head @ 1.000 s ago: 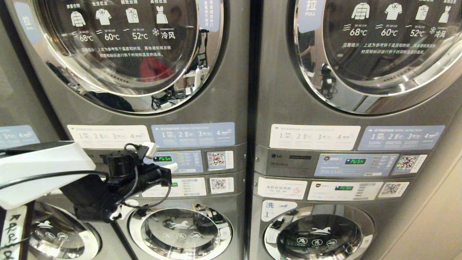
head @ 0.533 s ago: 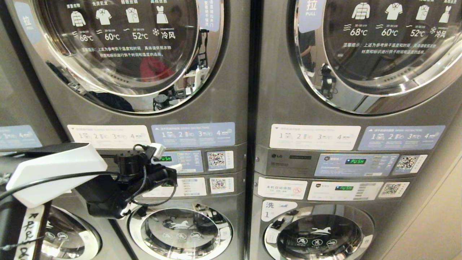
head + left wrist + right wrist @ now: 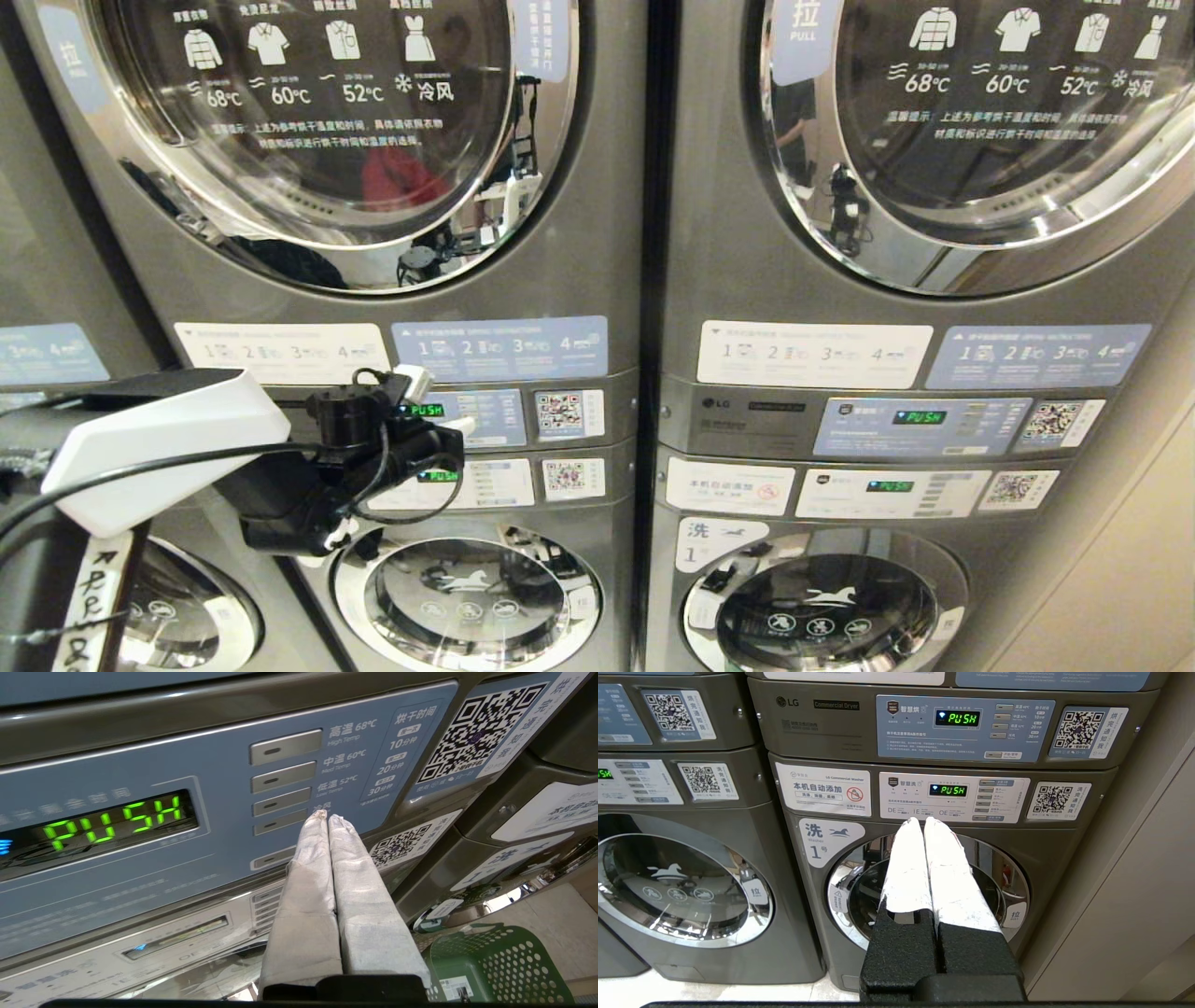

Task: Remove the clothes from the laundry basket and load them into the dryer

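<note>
L gripper (image 3: 324,820), fingers pressed together and empty, tip at the dryer panel (image 3: 224,788) buttons, display reads PUSH. R gripper (image 3: 920,822) clenched, empty, idle. Dryer doors look closed; laundry basket (image 3: 495,963) on floor, contents hidden. Loading prob. done; starting the cycle left.

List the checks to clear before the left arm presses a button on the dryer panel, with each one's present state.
1. Left gripper jaws shut for poking: ok.
2. Tip at the button column, beside the fourth button: ok.
3. Tip touching the panel: cannot tell.
4. Display lit, reading PUSH: ok.
5. Dryer door shut: ok.
6. Right gripper shut, empty, away from the panel: ok.
</note>
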